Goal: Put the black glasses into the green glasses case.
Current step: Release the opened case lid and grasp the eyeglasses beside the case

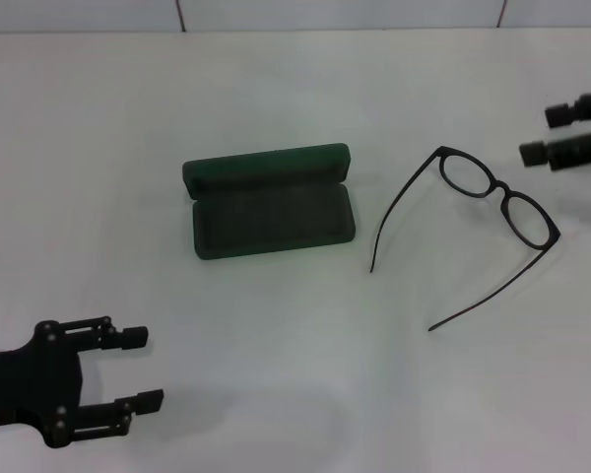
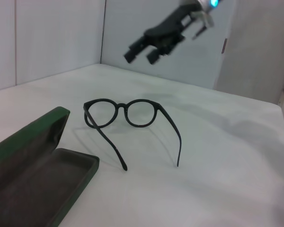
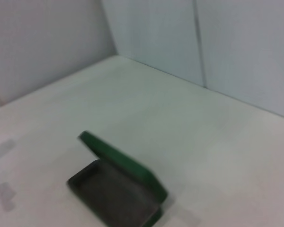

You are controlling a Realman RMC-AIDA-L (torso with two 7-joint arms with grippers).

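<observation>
Hovering right gripper (image 1: 544, 133) (partly cropped) near black glasses (image 1: 497, 194).

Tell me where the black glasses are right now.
In the head view, the black glasses lie unfolded on the table, right of the open green glasses case, apart from it, near the right tool.

Bare lab bench, white table (image 1: 276, 394), plain panel walls (image 3: 47, 42)
</observation>
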